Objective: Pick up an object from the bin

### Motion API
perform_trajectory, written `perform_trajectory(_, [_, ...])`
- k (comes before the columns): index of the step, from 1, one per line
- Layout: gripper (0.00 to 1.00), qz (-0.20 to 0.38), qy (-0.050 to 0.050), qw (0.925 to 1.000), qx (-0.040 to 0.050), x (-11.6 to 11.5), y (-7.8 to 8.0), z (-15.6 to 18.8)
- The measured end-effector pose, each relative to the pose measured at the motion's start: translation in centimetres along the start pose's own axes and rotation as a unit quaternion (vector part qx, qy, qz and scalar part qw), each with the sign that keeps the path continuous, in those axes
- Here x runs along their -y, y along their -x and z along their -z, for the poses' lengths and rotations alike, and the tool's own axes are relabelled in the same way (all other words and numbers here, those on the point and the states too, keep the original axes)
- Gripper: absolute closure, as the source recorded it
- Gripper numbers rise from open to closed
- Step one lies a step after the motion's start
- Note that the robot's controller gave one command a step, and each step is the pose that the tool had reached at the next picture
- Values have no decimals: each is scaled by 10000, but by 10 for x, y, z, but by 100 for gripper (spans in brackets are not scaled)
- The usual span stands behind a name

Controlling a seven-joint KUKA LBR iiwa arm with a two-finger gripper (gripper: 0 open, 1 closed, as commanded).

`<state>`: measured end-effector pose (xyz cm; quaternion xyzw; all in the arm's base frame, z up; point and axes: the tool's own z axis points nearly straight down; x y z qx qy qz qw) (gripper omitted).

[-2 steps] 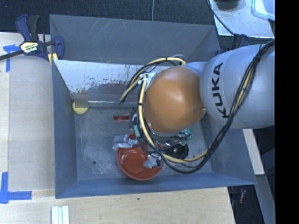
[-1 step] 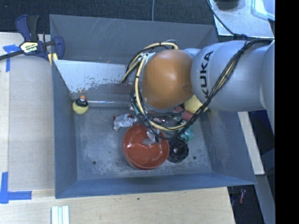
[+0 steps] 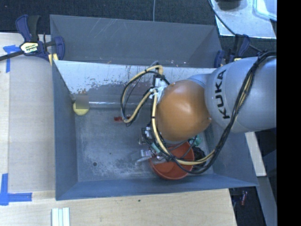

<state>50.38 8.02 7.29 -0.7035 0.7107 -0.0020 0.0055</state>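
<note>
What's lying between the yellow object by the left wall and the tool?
Camera view: one small red piece between yellow object and tool; otherwise bare bin floor.

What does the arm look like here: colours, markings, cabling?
The arm is rounded silver-grey with black KUKA lettering. A glossy orange dome cover caps its wrist; yellow and black cables loop around it. The gripper below is grey metal.

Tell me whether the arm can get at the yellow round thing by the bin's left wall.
Probably yes. The yellow round thing lies uncovered, with mostly bare bin floor between it and the pincer beside the red bowl; the left wall may cramp the approach.
</note>
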Motion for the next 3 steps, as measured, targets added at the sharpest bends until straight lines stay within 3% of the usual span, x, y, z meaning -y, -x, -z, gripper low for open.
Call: perform_trajectory(3, [100,-32,-9,10000,-16,2,-1,15])
